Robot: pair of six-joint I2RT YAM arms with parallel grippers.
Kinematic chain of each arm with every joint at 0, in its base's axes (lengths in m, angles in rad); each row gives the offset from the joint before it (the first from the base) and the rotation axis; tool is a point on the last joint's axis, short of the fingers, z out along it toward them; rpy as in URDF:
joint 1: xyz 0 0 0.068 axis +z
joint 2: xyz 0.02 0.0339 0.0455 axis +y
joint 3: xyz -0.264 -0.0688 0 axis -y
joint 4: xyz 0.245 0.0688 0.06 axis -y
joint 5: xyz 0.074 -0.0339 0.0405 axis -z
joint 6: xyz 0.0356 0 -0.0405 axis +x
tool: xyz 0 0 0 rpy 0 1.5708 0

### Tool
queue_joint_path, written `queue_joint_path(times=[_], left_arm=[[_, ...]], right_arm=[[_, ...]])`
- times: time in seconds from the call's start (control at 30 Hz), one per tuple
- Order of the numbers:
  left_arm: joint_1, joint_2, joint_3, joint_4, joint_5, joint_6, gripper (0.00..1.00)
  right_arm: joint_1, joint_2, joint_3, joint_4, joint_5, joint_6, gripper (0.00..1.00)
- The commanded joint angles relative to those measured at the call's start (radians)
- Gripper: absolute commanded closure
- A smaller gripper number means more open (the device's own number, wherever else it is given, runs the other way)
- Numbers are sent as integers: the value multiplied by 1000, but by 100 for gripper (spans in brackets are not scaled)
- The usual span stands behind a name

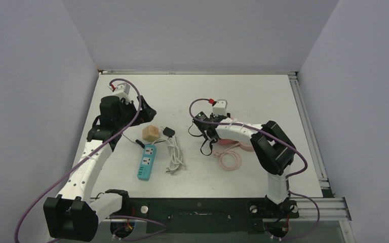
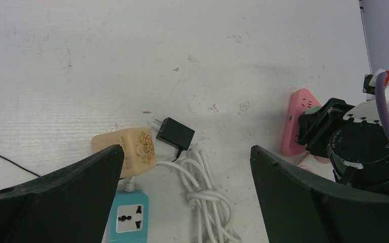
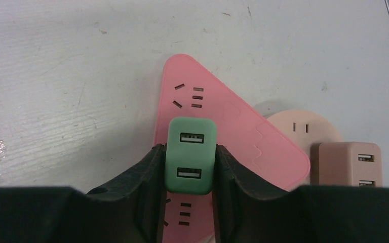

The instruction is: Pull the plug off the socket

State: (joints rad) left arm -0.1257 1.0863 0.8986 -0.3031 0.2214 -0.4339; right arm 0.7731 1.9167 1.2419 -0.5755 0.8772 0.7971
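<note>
We find the green plug point(image 3: 191, 156) seated in the pink socket strip point(image 3: 243, 131), its two USB ports facing up. The right gripper point(image 3: 189, 154) is clamped on it, one dark finger point(image 3: 149, 187) pressed against each side. Just beside the pink strip lies a round beige socket point(image 3: 304, 126) with a tan adapter point(image 3: 347, 162) standing on it (we cannot tell how firmly it is plugged in). All of this sits right of centre on the white table point(image 1: 263, 101), next to a coil of pink cable point(image 1: 230, 159).

Well apart, on the left, the left gripper point(image 2: 186, 151) hangs above the table with its jaws spread wide, grasping nothing. Below it we see a beige block point(image 2: 129, 150), a black adapter point(image 2: 174, 134), a bundled white cable point(image 2: 202, 197) and a teal power strip point(image 2: 129, 217).
</note>
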Motion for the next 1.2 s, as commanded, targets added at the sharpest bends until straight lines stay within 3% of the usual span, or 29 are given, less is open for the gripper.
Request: queue_joint_path(times=[0.0,0.27,0.6,0.77,1.0,1.17], left_arm=[[-4,-18,42,35,18,-5,7],[-4,-19,39,37,17,-2,7],[-8,-2,28,59,58,-21,7],[-31,27,15,84,110,-51,7],[-144,118,-3,153,248,-98,7],[-256,184,-21,209,310,-118,8]], right_arm=[[-4,-58,-8,63,-44,-47,76],[68,-111,-59,175,-70,-149,94],[219,-233,-228,428,-193,-303,95],[265,-321,-338,522,-270,-289,95],[273,-472,-543,732,-338,-234,95],[275,-503,-578,764,-343,-231,95]])
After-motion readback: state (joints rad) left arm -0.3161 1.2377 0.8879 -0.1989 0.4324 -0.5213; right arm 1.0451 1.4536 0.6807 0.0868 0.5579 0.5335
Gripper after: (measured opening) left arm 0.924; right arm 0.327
